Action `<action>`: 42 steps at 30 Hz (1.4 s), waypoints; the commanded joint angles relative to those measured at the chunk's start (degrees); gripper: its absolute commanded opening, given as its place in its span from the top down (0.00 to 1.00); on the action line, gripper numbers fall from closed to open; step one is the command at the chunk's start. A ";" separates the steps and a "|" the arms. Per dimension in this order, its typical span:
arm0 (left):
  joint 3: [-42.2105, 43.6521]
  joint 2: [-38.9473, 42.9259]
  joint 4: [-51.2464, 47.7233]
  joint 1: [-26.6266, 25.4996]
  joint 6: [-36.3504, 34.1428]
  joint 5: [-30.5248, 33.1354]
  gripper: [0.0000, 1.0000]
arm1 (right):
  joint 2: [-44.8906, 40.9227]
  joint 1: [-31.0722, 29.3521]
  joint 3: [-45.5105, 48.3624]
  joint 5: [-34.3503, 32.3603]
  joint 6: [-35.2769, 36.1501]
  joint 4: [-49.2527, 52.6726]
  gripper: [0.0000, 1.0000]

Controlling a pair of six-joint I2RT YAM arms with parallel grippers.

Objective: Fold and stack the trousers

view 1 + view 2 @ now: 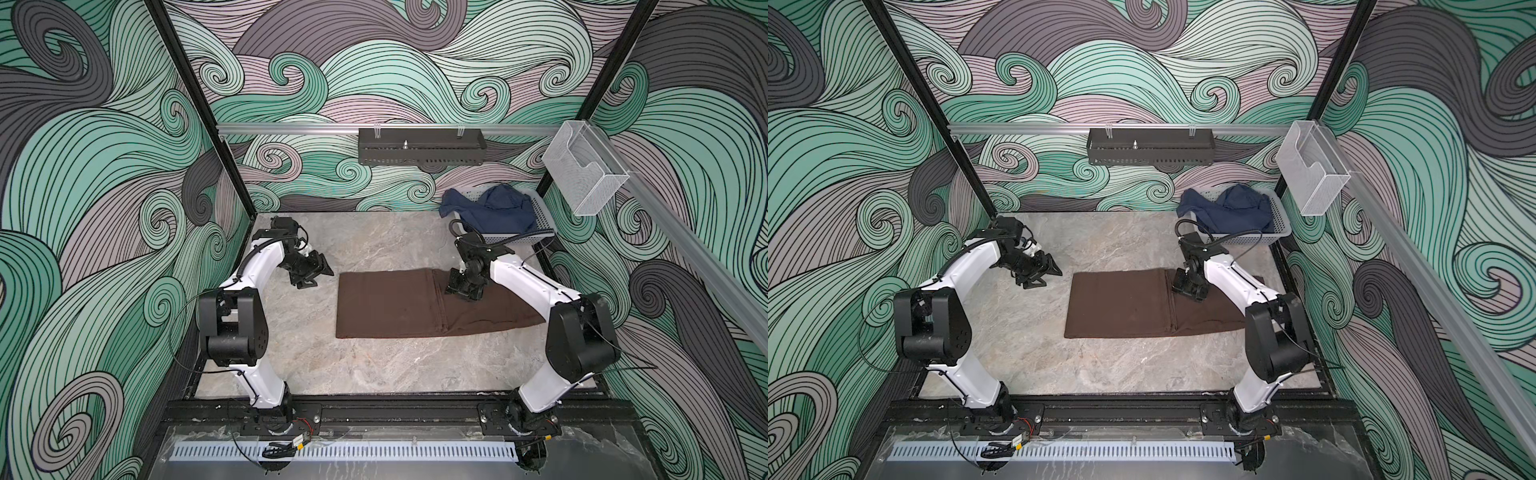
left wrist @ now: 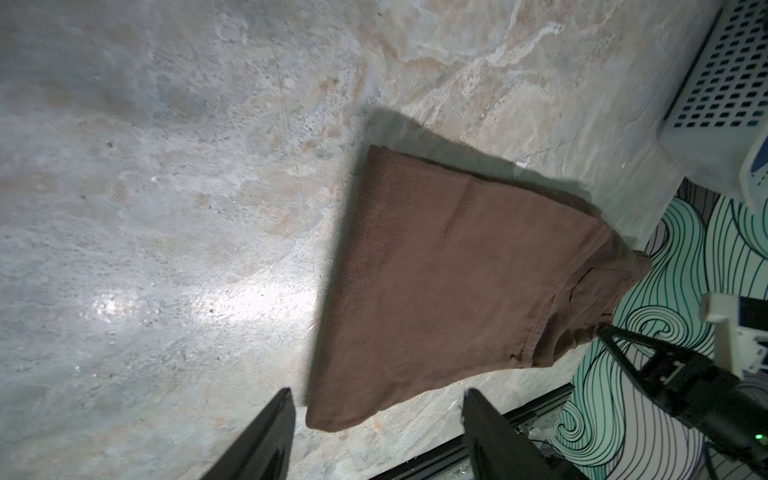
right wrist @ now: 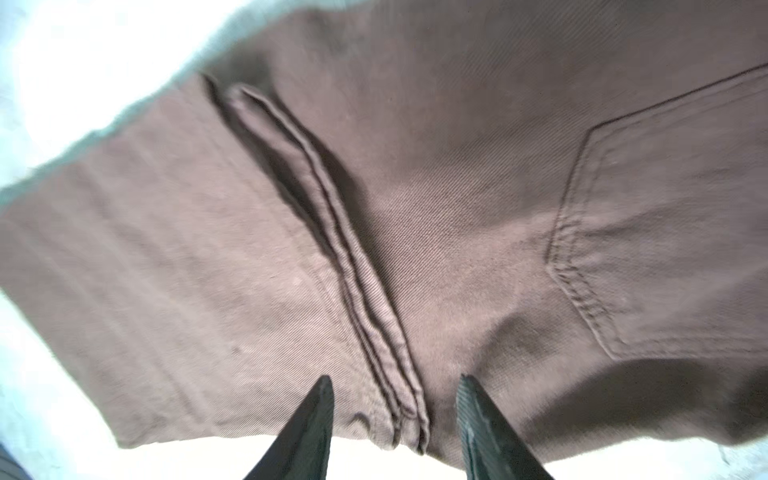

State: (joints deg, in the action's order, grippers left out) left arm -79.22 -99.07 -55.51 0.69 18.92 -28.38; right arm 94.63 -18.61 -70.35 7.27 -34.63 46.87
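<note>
The brown trousers (image 1: 395, 305) (image 1: 1121, 305) lie flat on the marble tabletop, folded over with the leg hems stacked across the seat. My left gripper (image 1: 322, 277) (image 1: 1049, 276) hovers open to the left of their folded edge and holds nothing. In the left wrist view the left gripper (image 2: 378, 392) frames a near corner of the trousers (image 2: 457, 270). My right gripper (image 1: 459, 291) (image 1: 1187, 291) points down over the trousers near the hems. In the right wrist view the right gripper (image 3: 395, 378) stands open astride the stacked hems, beside the back pocket of the trousers (image 3: 478, 216), gripping nothing.
A white perforated basket (image 1: 536, 237) (image 2: 727, 83) at the back right holds a crumpled navy-blue garment (image 1: 490, 212). A black tray (image 1: 422, 147) hangs on the back rail and a silver wire holder (image 1: 582, 174) on the right rail. Patterned walls enclose the table.
</note>
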 commanded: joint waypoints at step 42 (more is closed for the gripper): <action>13.09 -14.36 16.21 -5.70 -7.56 -10.21 0.71 | -0.84 4.75 0.34 -0.48 2.13 1.99 0.50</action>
State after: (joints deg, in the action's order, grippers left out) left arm -66.72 -112.14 -39.70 -4.58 11.77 -40.07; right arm 93.56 -14.13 -68.97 6.85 -33.15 47.81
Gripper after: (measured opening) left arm 0.304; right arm 0.501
